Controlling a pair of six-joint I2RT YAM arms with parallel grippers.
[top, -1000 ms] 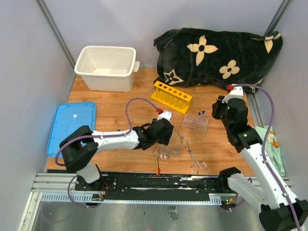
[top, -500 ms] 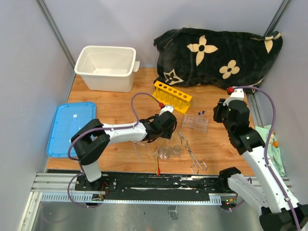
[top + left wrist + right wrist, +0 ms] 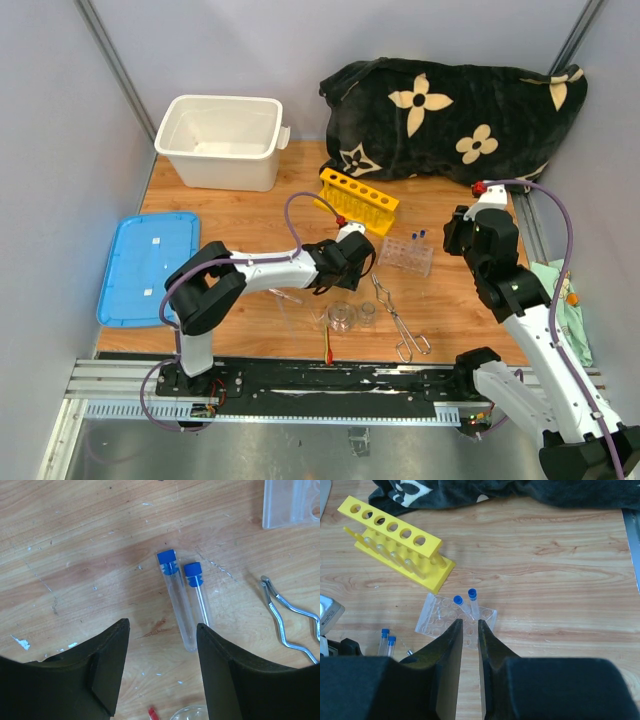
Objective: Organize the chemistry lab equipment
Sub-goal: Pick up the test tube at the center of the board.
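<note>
Two blue-capped clear tubes [image 3: 186, 597] lie side by side on the wood. My left gripper [image 3: 161, 630] hovers open just short of their rounded ends, nothing between its fingers; in the top view it [image 3: 365, 262] is between the yellow tube rack [image 3: 358, 200] and the small glass beakers [image 3: 342, 316]. Metal tongs [image 3: 400, 320] and a red-tipped stick [image 3: 327, 345] lie near the front. The clear plastic rack [image 3: 445, 622] holds two upright blue-capped tubes [image 3: 472, 602]. My right gripper [image 3: 470, 622] hangs to the right of that rack, its jaws a narrow gap apart and empty.
A white plastic tub [image 3: 220, 140] stands at the back left, its blue lid [image 3: 150, 265] flat at the left edge. A black flowered cloth [image 3: 450, 115] is heaped across the back right. A green item [image 3: 565, 300] lies off the table's right edge.
My left arm has reached further down, toward the table top. The right arm has stayed in place.
</note>
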